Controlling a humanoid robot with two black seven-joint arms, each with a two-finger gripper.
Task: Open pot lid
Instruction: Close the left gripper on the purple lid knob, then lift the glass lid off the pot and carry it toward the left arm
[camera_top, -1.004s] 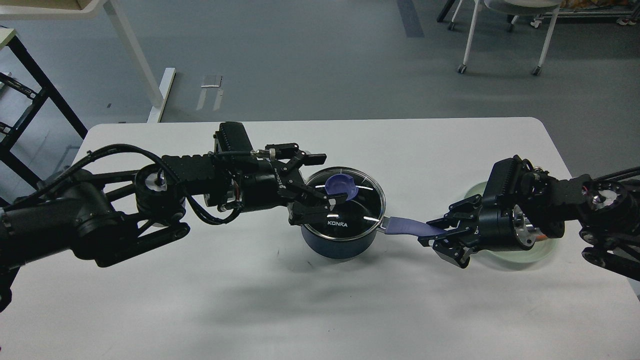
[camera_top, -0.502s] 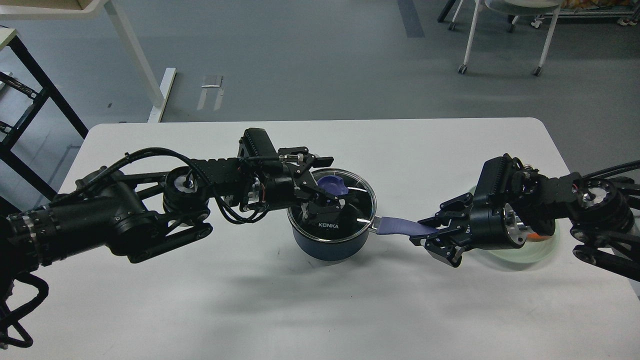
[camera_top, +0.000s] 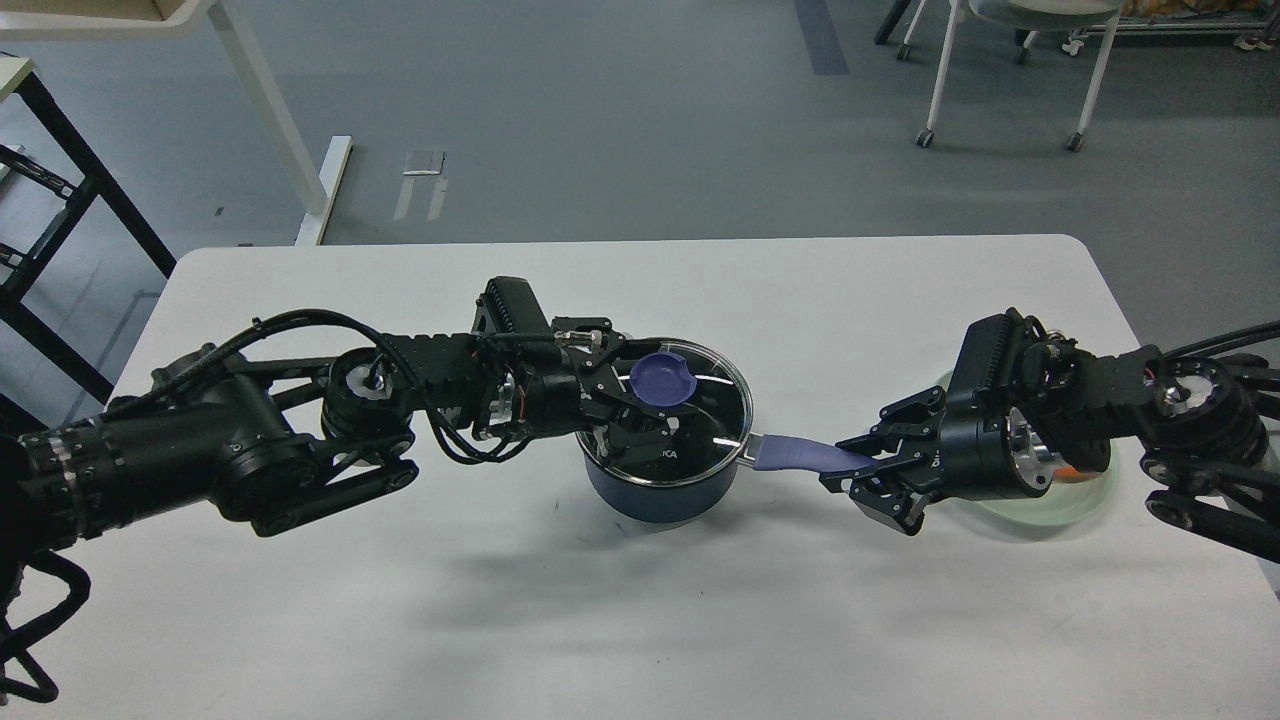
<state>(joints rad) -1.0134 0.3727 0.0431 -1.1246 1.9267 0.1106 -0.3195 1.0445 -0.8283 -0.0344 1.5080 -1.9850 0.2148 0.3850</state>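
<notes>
A dark blue pot (camera_top: 660, 495) stands at the middle of the white table (camera_top: 600, 620), with a glass lid (camera_top: 715, 405) resting on it. The lid has a blue knob (camera_top: 662, 378). My left gripper (camera_top: 640, 415) reaches in from the left over the lid, and its fingers close around the knob's base, partly hidden under the knob. The pot's blue handle (camera_top: 795, 455) points right. My right gripper (camera_top: 858, 468) is shut on the handle's end.
A pale green plate (camera_top: 1085, 500) lies on the table under my right wrist. White table legs and a wheeled chair stand on the grey floor beyond the far edge. A black frame stands at the left.
My left arm moved right and lowered, and its fingers closed in around the lid knob. The pot shifted a little to the left with my right gripper still on the handle.
</notes>
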